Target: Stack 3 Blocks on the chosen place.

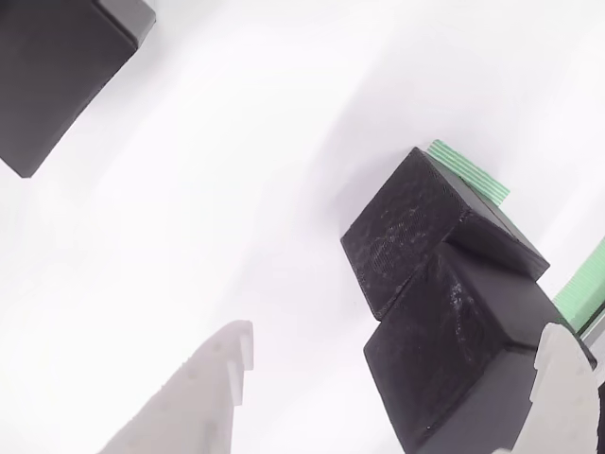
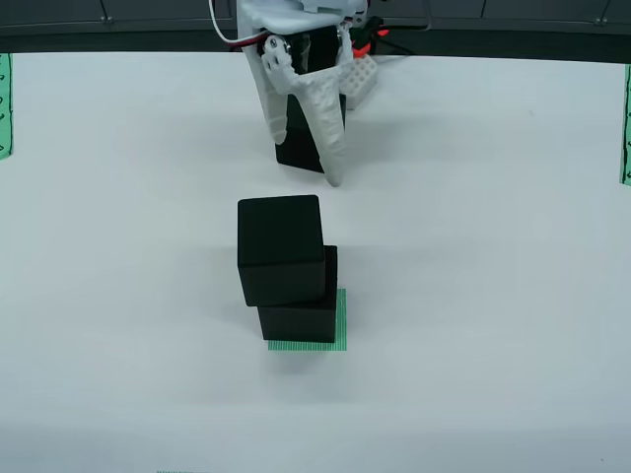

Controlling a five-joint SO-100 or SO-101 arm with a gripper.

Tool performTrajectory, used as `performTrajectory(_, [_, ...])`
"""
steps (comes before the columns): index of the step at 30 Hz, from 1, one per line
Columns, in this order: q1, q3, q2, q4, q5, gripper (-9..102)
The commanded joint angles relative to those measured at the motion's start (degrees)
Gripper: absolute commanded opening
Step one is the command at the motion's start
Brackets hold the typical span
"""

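Black and matte, the three cubes are carrying no label, brand or readable writing on any face that is showing; their surfaces are looking grainy, with sharp edges. In the view from above, the lower cube (image 2: pixel 301 320) is sitting on the small green-and-white striped patch (image 2: pixel 340 320), leaving a strip of the patch showing along its right side and front edge; the upper cube (image 2: pixel 280 248) is resting on top of it, shifted to the left and overhanging that side, so the two are not lining up squarely. The third cube (image 2: pixel 296 138) is standing on the white table (image 2: pixel 493 246) farther back, well apart from the stack, partly hidden behind the white gripper (image 2: pixel 320 163); whether the fingers are touching it cannot be told. In the view riding on the gripper, the two white fingertips (image 1: pixel 222 378) are standing spread apart with nothing between them; the stacked pair (image 1: pixel 444 284) is lying beside the right finger, and another black block (image 1: pixel 57 76) is showing at the upper left corner. Narrow green strips (image 2: pixel 5 103) are lying at the table's left and right edges in the view from above; their markings are too small to read.
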Motion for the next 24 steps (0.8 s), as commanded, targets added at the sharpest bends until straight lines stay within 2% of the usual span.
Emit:
performTrajectory(1, [-1.8, -0.4, 1.8, 0.0, 8.8, 37])
performTrajectory(3, [-2.2, -1.2, 1.8, -0.1, 13.4, 37])
performTrajectory(10, [-0.9, -4.1, 2.4, -2.0, 17.1, 37])
performTrajectory(14, [-1.1, -2.6, 3.1, -6.0, 18.6, 37])
performTrajectory(24, [-3.8, -1.7, 2.5, -5.0, 13.2, 37])
